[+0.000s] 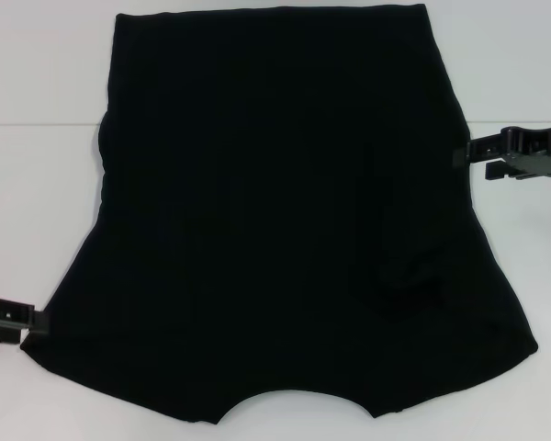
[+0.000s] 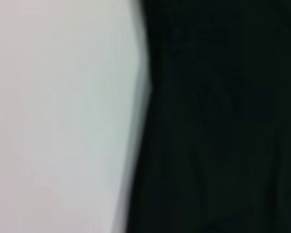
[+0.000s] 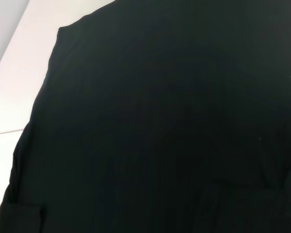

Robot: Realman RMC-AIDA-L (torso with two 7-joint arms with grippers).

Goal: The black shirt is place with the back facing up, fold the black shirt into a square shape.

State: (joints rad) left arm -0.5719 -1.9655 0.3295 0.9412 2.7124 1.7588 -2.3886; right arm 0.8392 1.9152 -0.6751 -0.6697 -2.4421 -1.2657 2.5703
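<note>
Your black shirt (image 1: 275,211) lies flat on the white table (image 1: 37,92), sleeves tucked in, ready for the lengthwise fold. Your left gripper (image 1: 39,320) waits at its near left corner and your right gripper (image 1: 461,154) at its right edge; I cannot tell either claw's state.

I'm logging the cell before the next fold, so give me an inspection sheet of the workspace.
Surface: white table, bare around the cloth.
Job's things: black shirt spread flat, neckline toward the robot, sleeves apparently folded in, no lettering showing.
Clutter: nothing seen.
Grippers: left hand at the shirt's near left corner; right hand at its right edge, farther back.
Cables: nothing seen.
Surroundings: a faint seam line runs across the table.
</note>
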